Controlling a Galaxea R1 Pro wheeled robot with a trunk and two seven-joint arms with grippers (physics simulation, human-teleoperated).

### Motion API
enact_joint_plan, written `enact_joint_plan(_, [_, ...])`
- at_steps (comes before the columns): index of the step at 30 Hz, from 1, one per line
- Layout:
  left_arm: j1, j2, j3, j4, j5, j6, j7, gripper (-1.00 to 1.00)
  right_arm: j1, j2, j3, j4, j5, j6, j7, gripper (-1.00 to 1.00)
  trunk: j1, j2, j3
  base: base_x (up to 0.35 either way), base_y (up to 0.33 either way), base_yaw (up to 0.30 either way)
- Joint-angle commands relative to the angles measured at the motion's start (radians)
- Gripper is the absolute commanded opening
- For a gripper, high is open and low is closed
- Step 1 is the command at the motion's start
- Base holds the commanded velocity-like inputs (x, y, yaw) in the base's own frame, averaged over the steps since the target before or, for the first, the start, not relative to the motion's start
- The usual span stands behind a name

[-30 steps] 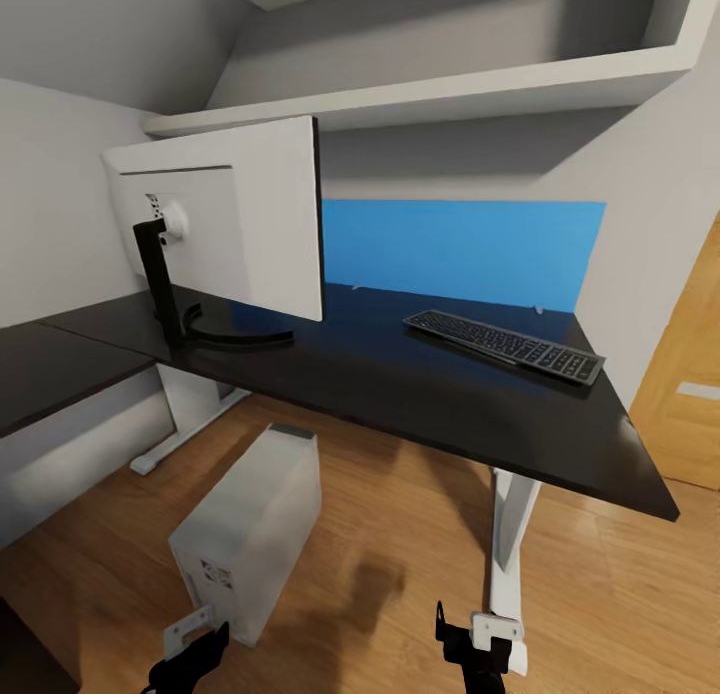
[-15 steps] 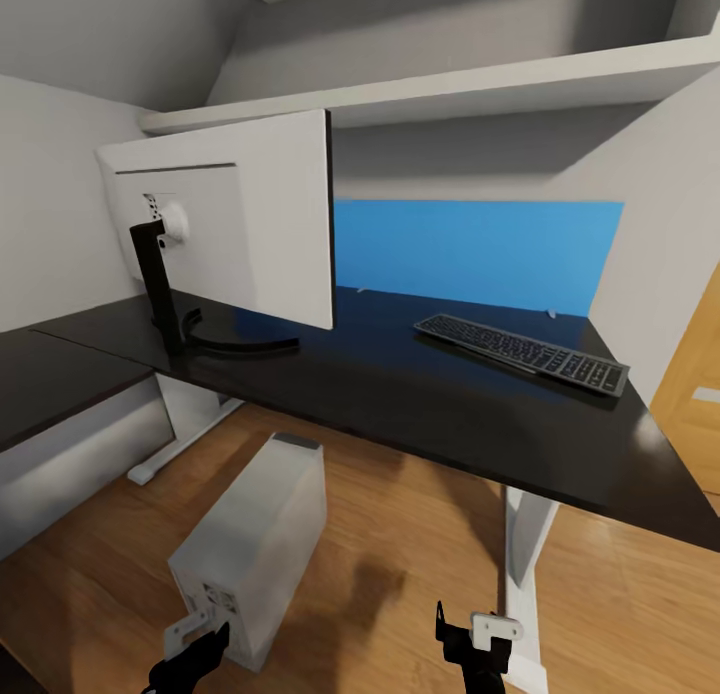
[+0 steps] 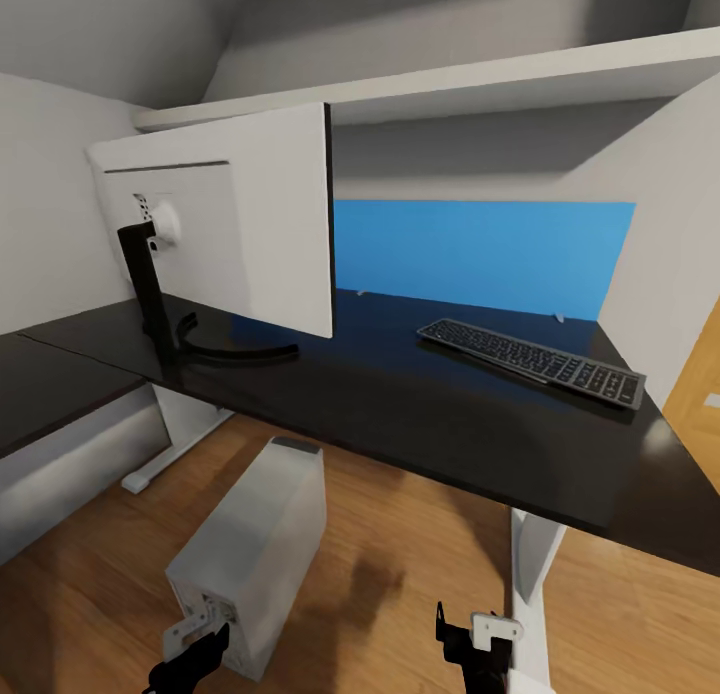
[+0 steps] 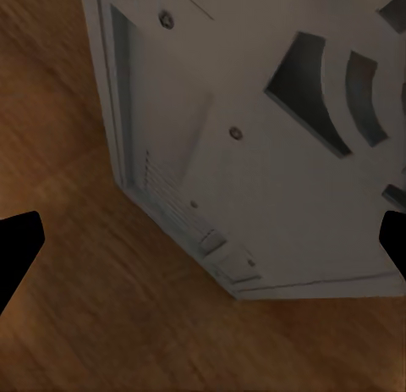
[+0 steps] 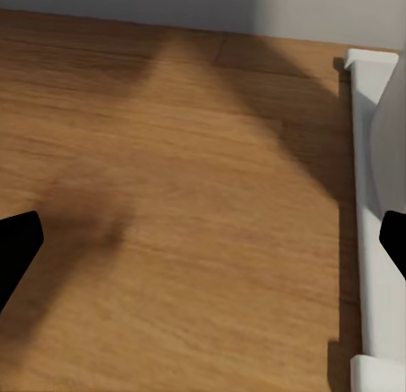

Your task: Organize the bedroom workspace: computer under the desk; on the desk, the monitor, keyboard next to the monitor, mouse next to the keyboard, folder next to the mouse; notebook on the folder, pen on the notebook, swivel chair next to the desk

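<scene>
1. The black tabletop (image 3: 420,414) of the desk carried two things: the monitor (image 3: 235,224), standing upright on its slim black stand with its white back toward the camera, and the keyboard (image 3: 532,361), lying flat and well apart from the monitor, toward the right end of the top.
2. The blue back panel (image 3: 480,254) ran along the far edge of the tabletop, behind the keyboard and partly behind the monitor.
3. The computer (image 3: 250,554) stood on the wooden floor (image 3: 400,564) in front of and partly under the tabletop's near edge, its rear panel with ports turned toward the robot; in the left wrist view the same case (image 4: 254,129) showed its grilles and screws close up.
4. A white pedestal leg (image 3: 533,564) held up the tabletop on the right, and its white foot (image 5: 372,206) lay on the floor in the right wrist view.
5. A long white shelf (image 3: 450,89) hung on the grey wall above the desk; what lay on it could not be told from below.
6. The left gripper (image 4: 203,244) hung just over the computer's rear end with its jaws wide apart, nothing between them.
7. The right gripper (image 5: 203,240) hung over bare floor beside the pedestal foot, its jaws likewise spread and holding nothing.
8. An oak door (image 3: 700,394) showed at the right edge of the head view.
</scene>
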Motion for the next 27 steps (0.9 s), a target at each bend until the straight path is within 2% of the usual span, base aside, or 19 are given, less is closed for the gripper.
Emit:
enact_joint_plan(1, [-0.001,0.0,-0.002,0.0,0.01,-0.003,0.0,1.0,-0.001,-0.001,0.008,0.001,-0.009,-0.004,-0.006,1.0,0.0,0.0,-0.001,0.043,0.0,0.0])
enact_joint_plan(10, [-0.001,0.0,-0.002,0.0,0.009,-0.003,0.0,1.0,-0.001,-0.001,0.008,0.001,-0.008,-0.004,-0.005,1.0,0.0,0.0,-0.001,0.03,0.0,0.0])
enact_joint_plan(21, [-0.001,0.001,-0.002,0.0,0.008,-0.003,0.0,1.0,-0.001,-0.002,0.007,0.001,-0.009,-0.004,-0.006,1.0,0.0,0.0,-0.001,0.235,0.0,0.0])
enact_joint_plan(27, [-0.001,0.001,-0.002,0.0,0.009,-0.003,0.0,1.0,-0.001,-0.002,0.007,0.001,-0.009,-0.004,-0.005,1.0,0.0,0.0,-0.001,0.126,0.0,-0.001])
